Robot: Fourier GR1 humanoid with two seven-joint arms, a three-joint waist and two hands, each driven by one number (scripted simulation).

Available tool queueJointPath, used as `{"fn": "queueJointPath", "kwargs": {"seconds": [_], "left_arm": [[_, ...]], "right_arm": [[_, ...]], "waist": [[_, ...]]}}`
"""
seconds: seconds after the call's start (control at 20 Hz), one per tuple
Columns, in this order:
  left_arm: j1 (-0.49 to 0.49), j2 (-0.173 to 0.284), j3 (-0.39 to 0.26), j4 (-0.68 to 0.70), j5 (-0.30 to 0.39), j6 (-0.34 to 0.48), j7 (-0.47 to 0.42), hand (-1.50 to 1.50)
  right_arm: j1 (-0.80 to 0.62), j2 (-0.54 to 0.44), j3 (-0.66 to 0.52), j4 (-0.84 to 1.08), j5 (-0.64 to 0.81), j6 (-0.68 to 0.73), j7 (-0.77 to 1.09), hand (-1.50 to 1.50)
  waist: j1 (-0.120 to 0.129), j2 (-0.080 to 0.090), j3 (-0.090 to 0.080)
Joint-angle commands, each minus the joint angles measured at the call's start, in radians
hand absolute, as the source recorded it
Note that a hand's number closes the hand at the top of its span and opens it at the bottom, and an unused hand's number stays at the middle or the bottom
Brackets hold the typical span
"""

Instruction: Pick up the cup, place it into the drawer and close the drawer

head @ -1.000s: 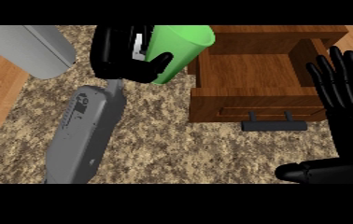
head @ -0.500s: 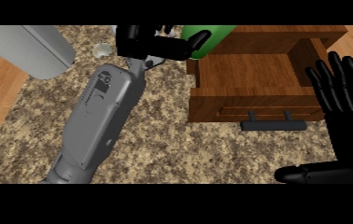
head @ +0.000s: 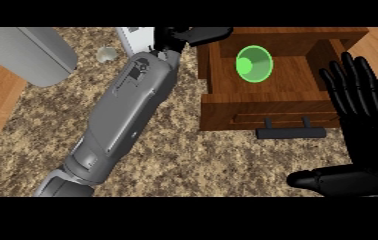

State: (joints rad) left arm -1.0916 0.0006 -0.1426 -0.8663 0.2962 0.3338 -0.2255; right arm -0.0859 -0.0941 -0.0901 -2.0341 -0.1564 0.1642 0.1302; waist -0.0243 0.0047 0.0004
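The cup (head: 254, 64) stands upright inside the open drawer (head: 280, 104), apart from both my hands. My left hand (head: 193, 35) hangs over the drawer's back left corner, fingers relaxed, holding nothing. My right hand (head: 353, 91) rests open at the drawer's right side, fingers up. A grey appliance (head: 33, 54) sits at the worktop's (head: 192, 159) back left corner.

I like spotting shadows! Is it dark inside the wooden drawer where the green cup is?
Head view: the green cup stays bright; the open brown wooden drawer is only a little darker along its inner walls; no glare, nothing blurred.
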Motion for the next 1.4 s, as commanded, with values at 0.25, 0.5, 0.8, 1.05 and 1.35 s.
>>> {"fn": "queueJointPath", "kwargs": {"seconds": [0.25, 0.5, 0.8, 1.05, 1.35], "left_arm": [[-0.162, -0.001, -0.125, 0.280, 0.173, 0.078, -0.077, 1.50], [-0.214, -0.001, -0.127, 0.435, 0.196, 0.033, -0.144, 1.50], [-0.176, -0.001, -0.296, 0.427, 0.259, 0.062, -0.155, 1.50], [-0.221, -0.001, -0.384, 0.462, 0.270, 0.109, -0.103, 1.50], [-0.203, -0.001, -0.476, 0.456, 0.295, 0.179, -0.094, -1.50]], "right_arm": [[-0.032, 0.009, 0.018, 0.017, 0.017, -0.013, 0.006, -1.50], [-0.054, -0.017, -0.020, 0.031, -0.030, 0.014, 0.000, -1.50], [-0.006, -0.004, 0.001, 0.001, -0.033, 0.030, -0.018, -1.50], [-0.040, -0.028, -0.026, 0.081, -0.050, 0.062, -0.055, -1.50], [-0.073, -0.015, 0.004, 0.048, -0.057, 0.050, -0.015, -1.50]], "waist": [[-0.031, 0.007, 0.000], [-0.043, 0.014, 0.001], [-0.064, 0.011, 0.001], [-0.070, 0.017, 0.002], [-0.102, 0.022, 0.002]]}}
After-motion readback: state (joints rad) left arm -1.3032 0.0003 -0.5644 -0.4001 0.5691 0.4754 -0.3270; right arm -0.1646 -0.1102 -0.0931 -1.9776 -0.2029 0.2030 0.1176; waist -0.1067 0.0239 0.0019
